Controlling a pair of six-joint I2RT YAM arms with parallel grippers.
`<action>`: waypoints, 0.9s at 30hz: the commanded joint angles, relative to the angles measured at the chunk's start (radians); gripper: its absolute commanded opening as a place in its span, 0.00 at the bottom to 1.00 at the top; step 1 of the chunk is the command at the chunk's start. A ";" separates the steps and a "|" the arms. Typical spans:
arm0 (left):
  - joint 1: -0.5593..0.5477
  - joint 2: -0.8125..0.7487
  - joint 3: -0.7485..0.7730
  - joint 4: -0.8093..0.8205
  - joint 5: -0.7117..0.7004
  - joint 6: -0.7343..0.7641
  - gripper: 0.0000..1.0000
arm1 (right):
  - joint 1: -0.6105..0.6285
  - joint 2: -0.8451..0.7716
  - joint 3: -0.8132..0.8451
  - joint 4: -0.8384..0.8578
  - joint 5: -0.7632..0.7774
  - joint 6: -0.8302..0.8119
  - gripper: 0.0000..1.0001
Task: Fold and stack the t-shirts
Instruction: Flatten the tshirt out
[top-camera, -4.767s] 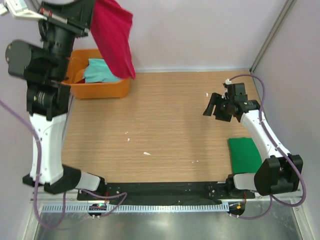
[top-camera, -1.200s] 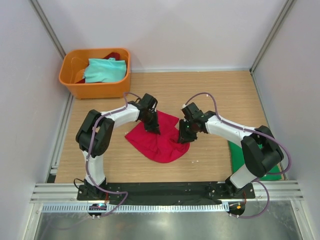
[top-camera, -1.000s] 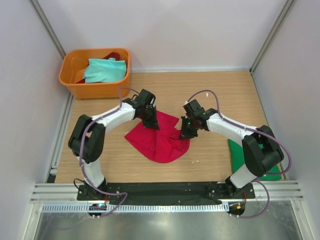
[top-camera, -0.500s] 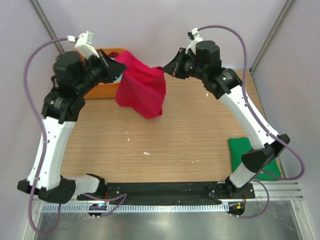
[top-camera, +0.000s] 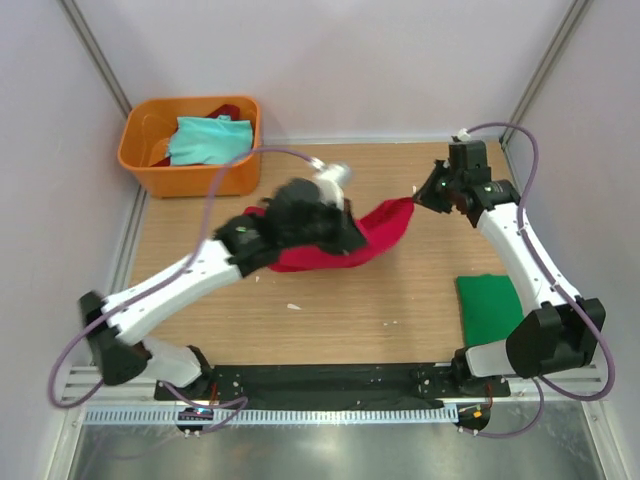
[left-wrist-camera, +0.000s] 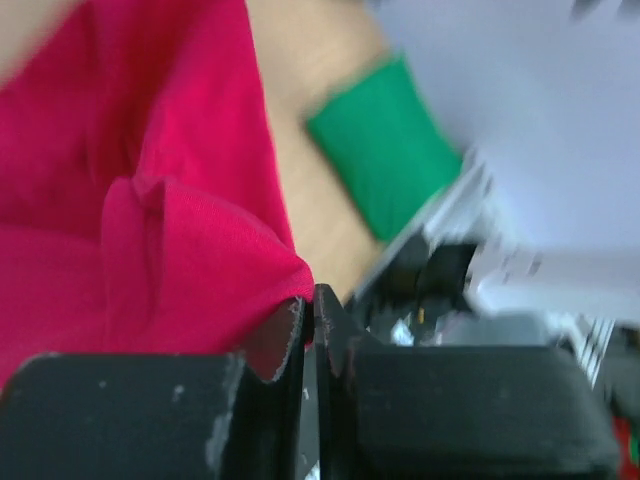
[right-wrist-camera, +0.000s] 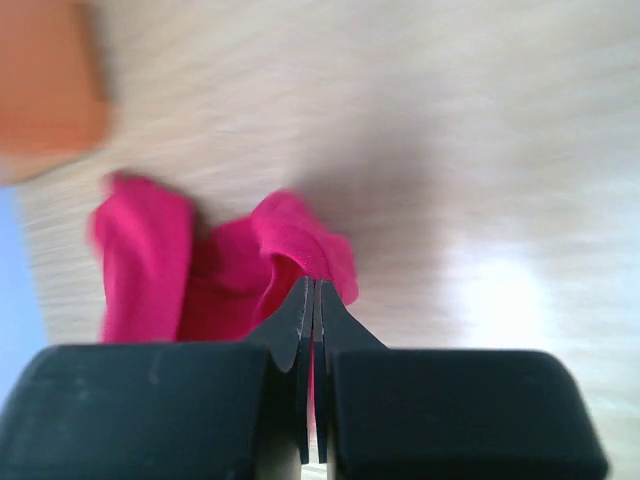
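A red t-shirt (top-camera: 385, 225) hangs low over the wooden table, stretched between both grippers. My left gripper (top-camera: 348, 238), blurred in the top view, reaches across to the table's middle. In the left wrist view it (left-wrist-camera: 312, 300) pinches a fold of the red cloth (left-wrist-camera: 150, 200). My right gripper (top-camera: 418, 195) holds the shirt's right end at the back right. In the right wrist view its jaws (right-wrist-camera: 315, 290) are closed on a bunched red edge (right-wrist-camera: 230, 270). A folded green t-shirt (top-camera: 490, 308) lies flat at the near right.
An orange bin (top-camera: 190, 180) stands at the back left corner with a teal shirt (top-camera: 208, 140) and some red cloth inside. Small white specks lie on the wood. Walls and metal posts close in the left, right and back sides.
The left arm has come down from high at the back. The red t-shirt went from hanging in the air to stretched low over the table, and the left arm swung to the middle.
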 joint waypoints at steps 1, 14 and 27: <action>-0.202 0.097 0.027 -0.006 -0.028 0.050 0.08 | -0.096 -0.028 -0.052 -0.033 0.041 -0.055 0.02; 0.115 0.174 0.018 -0.201 -0.023 0.105 0.80 | -0.011 0.053 -0.110 -0.142 -0.170 -0.175 0.45; 0.254 0.678 0.219 -0.184 0.247 0.128 0.82 | -0.044 0.096 -0.356 0.006 -0.116 -0.035 0.47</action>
